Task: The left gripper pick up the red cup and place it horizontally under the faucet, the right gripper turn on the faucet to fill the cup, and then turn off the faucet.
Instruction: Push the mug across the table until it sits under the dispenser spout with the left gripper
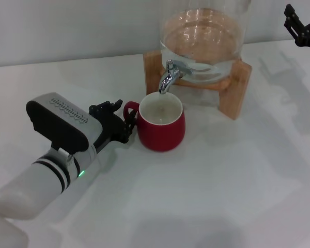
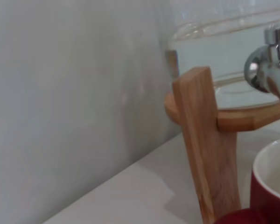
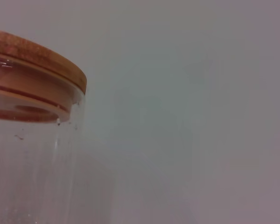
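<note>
Left gripper (image 1: 125,124) is part open at the red cup's (image 1: 163,129) handle under the faucet (image 1: 168,77); no writing is readable.

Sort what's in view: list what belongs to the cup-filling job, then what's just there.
Job:
- red cup, upright under the spout
- faucet
- left gripper, at the cup's handle
- right gripper, raised at the far right

Just there:
- glass dispenser with wooden lid
- wooden stand
- white table
</note>
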### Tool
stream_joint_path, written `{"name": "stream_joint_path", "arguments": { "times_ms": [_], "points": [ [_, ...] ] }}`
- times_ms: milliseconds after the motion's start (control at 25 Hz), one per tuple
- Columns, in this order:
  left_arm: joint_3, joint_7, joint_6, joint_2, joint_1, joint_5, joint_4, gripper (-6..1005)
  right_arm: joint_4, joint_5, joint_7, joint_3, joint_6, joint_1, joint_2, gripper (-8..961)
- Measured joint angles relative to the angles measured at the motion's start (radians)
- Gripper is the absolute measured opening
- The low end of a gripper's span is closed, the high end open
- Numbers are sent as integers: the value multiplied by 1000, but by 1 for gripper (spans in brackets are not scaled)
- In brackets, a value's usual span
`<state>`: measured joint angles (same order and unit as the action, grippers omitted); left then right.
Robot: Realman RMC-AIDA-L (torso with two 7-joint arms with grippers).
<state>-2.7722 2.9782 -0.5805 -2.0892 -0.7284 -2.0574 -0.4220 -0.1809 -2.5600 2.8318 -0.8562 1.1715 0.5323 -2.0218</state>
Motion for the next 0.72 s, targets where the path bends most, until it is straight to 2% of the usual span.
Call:
{"name": "stream_joint_path", "arguments": {
  "times_ms": [400,720],
  "points": [
    [10,-54,-40,1,45,6,-28,392,0,0,2,0,-6,0,5,676],
    [104,-210,-47,6,128,2,-112,393,-6,0,3,0,-22,4,7,676]
  ]
}}
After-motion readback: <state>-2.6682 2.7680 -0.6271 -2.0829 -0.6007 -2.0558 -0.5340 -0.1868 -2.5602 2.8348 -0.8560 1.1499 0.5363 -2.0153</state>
